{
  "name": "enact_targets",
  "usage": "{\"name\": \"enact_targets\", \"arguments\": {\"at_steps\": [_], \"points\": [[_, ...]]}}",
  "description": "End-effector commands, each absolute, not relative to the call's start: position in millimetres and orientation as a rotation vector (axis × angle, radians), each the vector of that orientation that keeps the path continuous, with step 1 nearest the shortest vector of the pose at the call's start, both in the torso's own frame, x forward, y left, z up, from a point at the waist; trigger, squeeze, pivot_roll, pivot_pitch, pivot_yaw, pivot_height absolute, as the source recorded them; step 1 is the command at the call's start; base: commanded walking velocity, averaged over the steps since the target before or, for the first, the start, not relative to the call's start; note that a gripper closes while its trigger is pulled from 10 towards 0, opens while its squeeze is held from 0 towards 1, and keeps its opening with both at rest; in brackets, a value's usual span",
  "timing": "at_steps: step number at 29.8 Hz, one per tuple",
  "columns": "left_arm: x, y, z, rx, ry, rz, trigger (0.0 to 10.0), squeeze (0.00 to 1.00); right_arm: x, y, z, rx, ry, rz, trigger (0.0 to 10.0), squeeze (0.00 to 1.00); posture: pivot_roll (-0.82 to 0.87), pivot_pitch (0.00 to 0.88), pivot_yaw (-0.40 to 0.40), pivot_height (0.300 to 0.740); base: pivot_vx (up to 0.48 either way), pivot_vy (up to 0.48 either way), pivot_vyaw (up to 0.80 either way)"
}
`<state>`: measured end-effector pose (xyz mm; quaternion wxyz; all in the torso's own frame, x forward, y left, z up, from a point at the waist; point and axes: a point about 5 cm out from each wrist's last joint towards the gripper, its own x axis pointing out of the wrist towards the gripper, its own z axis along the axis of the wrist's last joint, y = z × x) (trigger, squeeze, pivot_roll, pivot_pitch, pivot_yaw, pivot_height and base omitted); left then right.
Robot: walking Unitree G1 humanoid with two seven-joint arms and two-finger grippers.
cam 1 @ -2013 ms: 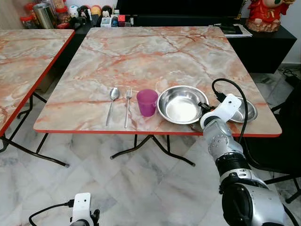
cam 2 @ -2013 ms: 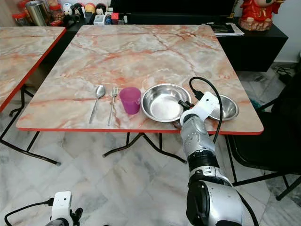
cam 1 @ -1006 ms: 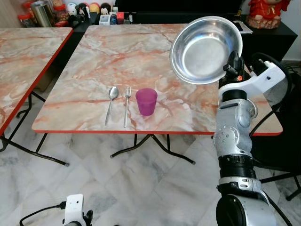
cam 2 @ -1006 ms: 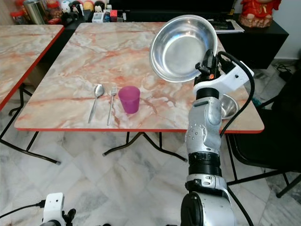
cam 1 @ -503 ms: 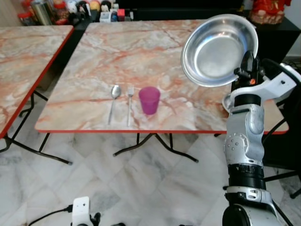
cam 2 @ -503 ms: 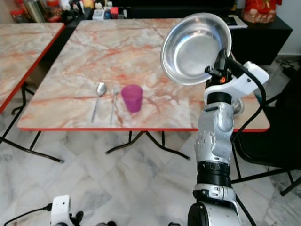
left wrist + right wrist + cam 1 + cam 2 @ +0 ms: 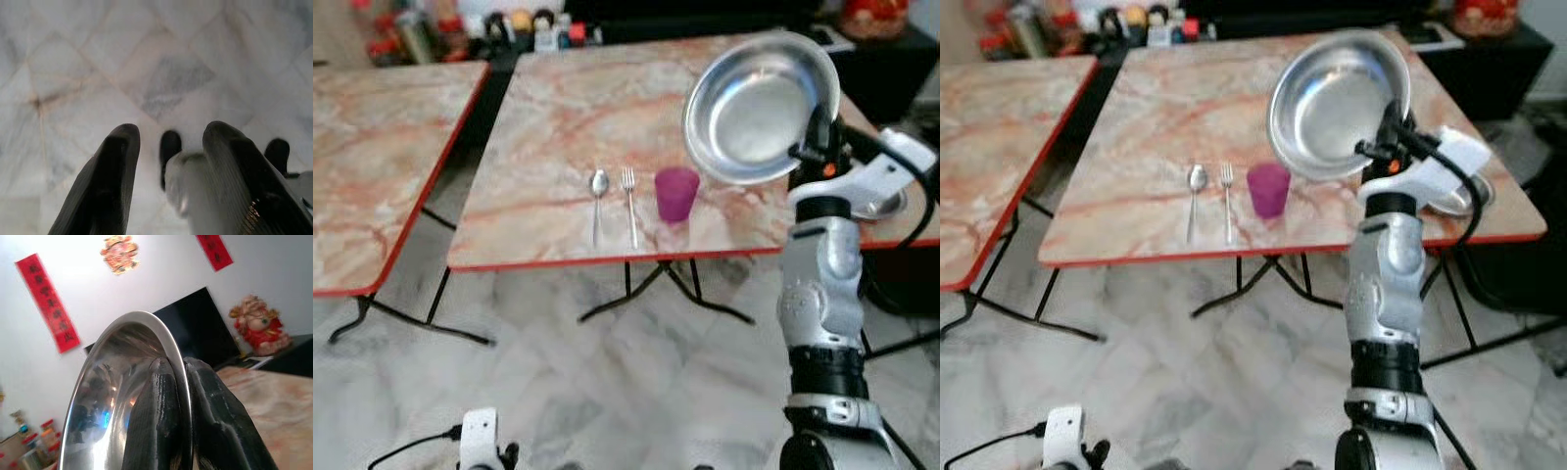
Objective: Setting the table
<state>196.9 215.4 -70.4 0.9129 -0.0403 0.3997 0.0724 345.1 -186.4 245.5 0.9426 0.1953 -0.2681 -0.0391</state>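
Right gripper (image 7: 815,137) raised high over the near right part of the marble table (image 7: 568,108), fingers (image 7: 161,426) pinched together on the rim of a steel bowl (image 7: 759,103), one inside the rim and one outside. Bowl held tilted, hollow side facing the camera, up and to the left of the wrist. Below and left of the gripper, on the tabletop: a purple cup (image 7: 676,193), then a fork (image 7: 628,204), then a spoon (image 7: 597,196). Just right of the gripper, a second steel dish (image 7: 881,201), partly hidden. Left gripper (image 7: 168,161) hanging low over the tiled floor (image 7: 161,73), fingers apart, nothing between.
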Motion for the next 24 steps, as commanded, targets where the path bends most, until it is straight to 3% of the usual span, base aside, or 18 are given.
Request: {"name": "enact_targets", "arguments": {"at_steps": [1, 24], "points": [[183.9, 225.2, -75.4, -0.084, 0.862, 0.18, 10.0, 0.0, 344.5, -169.8, 257.0, 0.4, -0.576, -0.02, 10.0, 0.0, -0.07, 0.093, 0.031, 0.74, 0.0, 0.48, 0.0], [174.3, 227.5, -78.9, -0.08, 0.87, 0.187, 10.0, 0.0, 343.9, -152.4, 239.3, 0.425, -0.501, 0.013, 10.0, 0.0, -0.06, 0.067, 0.039, 0.74, 0.0, 0.48, 0.0]]}}
